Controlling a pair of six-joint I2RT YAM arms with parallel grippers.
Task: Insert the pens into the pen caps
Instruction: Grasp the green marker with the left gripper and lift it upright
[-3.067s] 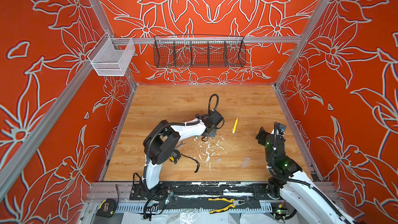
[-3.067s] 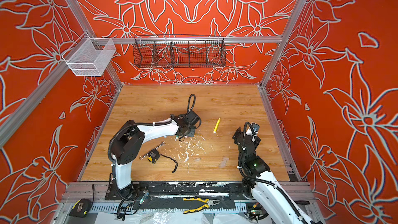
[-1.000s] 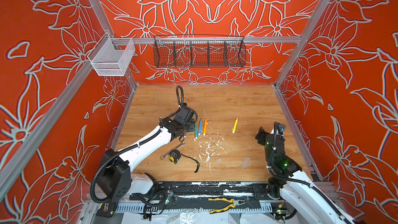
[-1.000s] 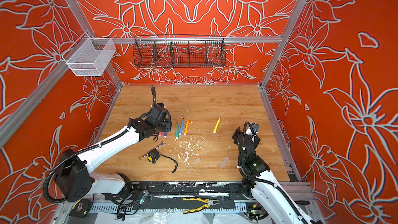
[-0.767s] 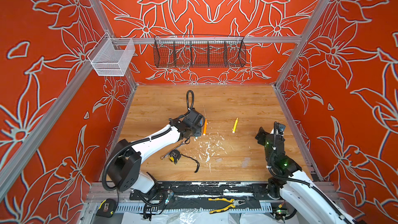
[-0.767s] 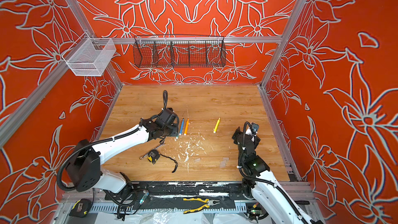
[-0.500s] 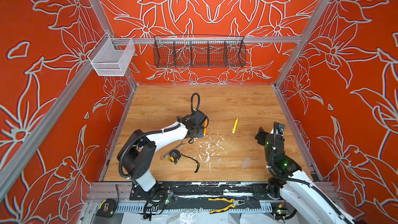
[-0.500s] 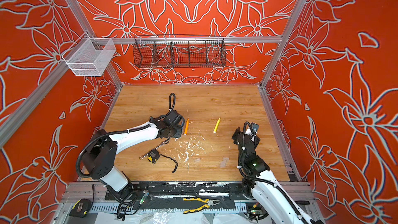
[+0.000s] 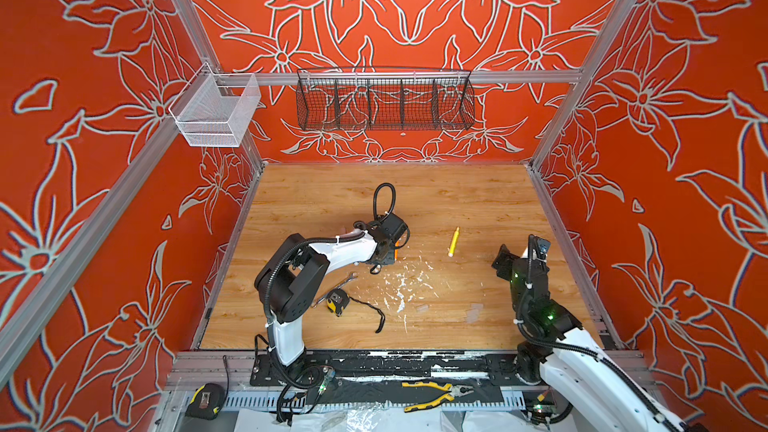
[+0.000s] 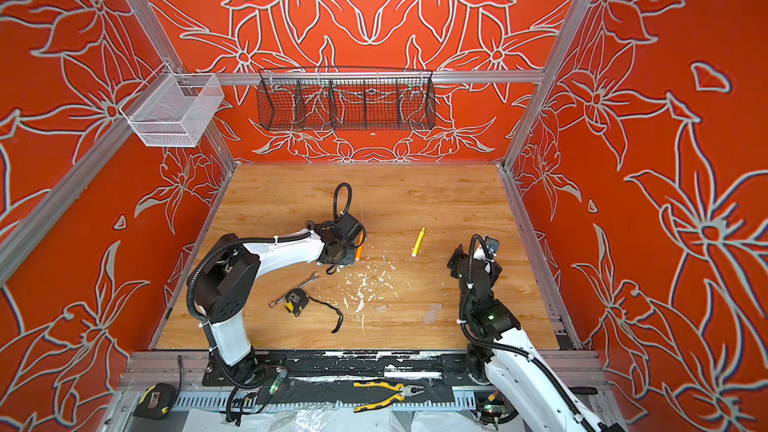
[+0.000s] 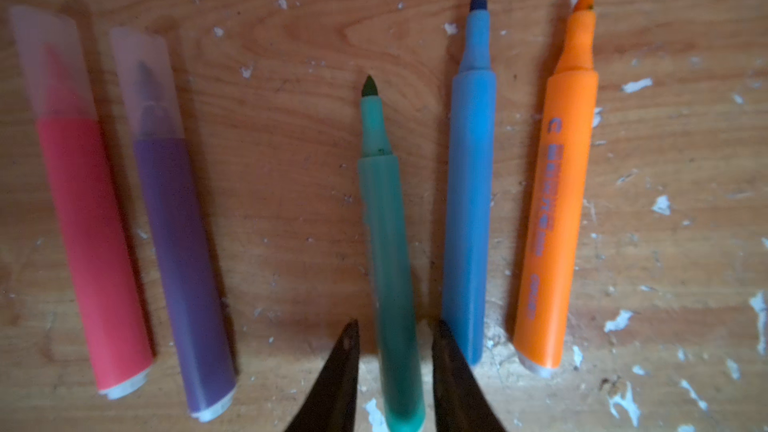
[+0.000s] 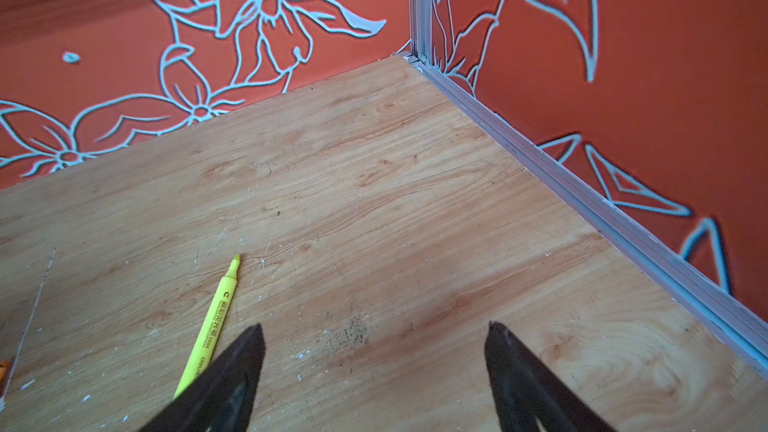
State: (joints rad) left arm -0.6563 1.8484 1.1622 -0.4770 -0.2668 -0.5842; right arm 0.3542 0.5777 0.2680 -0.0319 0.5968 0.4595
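Paint-flecked wooden table (image 9: 457,201), orange flowered walls (image 9: 395,14); left hand (image 11: 397,322) narrowly apart astride the green pen (image 11: 382,209), right hand (image 12: 375,325) wide apart.

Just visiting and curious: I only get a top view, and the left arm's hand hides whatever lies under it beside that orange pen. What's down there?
Observer: The left wrist camera shows five in a row on the table: pink pen, purple pen, green pen, blue pen, orange pen.
Visitor: Do any have caps on?
Observer: The pink pen's cap and the purple pen's cap are on, both clear. The other three tips are bare.
Visitor: Is the hand holding one?
Observer: Not yet. The left gripper has its jaws either side of the green pen, with slivers of table showing between.
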